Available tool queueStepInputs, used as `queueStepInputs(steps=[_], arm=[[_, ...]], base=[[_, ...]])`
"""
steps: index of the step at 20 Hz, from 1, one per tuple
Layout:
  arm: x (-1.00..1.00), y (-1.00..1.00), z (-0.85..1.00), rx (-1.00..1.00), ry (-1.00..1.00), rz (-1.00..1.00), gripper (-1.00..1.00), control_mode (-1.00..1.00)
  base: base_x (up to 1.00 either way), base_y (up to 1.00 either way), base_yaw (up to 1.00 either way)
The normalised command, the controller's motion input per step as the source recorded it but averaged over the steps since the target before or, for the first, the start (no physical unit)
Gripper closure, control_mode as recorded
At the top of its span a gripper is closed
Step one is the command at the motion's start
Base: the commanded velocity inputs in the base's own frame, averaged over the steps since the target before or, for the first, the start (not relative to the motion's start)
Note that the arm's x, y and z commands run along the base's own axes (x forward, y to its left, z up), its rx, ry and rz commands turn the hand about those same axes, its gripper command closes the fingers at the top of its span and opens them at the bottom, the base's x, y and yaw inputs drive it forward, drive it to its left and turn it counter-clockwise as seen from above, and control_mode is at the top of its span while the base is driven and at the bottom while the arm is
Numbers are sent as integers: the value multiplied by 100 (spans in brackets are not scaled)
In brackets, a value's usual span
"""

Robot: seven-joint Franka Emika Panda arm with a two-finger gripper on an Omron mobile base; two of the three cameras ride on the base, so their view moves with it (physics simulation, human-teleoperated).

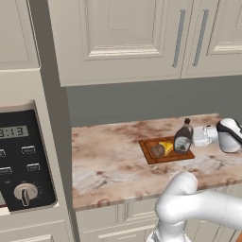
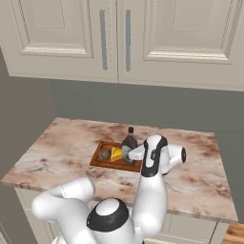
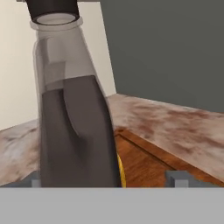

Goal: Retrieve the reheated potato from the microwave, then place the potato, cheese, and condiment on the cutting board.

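Observation:
The condiment (image 1: 183, 137) (image 2: 129, 142), a dark bottle with a black cap, stands upright on the right end of the cutting board (image 1: 172, 157) (image 2: 97, 162). To its left on the same board lie the potato (image 1: 157, 150) (image 2: 104, 154) and the yellow cheese (image 1: 166, 147) (image 2: 116, 154). My gripper (image 1: 191, 138) (image 2: 127, 153) (image 3: 106, 179) reaches in level from the right and is open around the bottle's body. In the hand view the condiment (image 3: 74, 122) looms close, a clear gap shows to the right fingertip (image 3: 177, 178), and a sliver of cheese (image 3: 121, 173) peeks out behind the bottle. The microwave's control panel (image 1: 23, 160) is at the far left.
The marble counter (image 1: 108, 165) (image 2: 200, 176) runs under closed upper cabinets (image 1: 142, 38) and ends at a grey back wall (image 2: 190, 109). My own arm (image 1: 203, 203) (image 2: 152, 190) crosses the counter's front edge.

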Motion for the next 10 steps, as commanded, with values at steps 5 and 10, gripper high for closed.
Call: queueStepInputs(steps=[5, 10], arm=[[-3, -4, -2, 0, 0, -2, -100, -100], [-9, -12, -3, 0, 0, -1, -100, -100]], base=[[0, 0, 0], [0, 0, 0]])
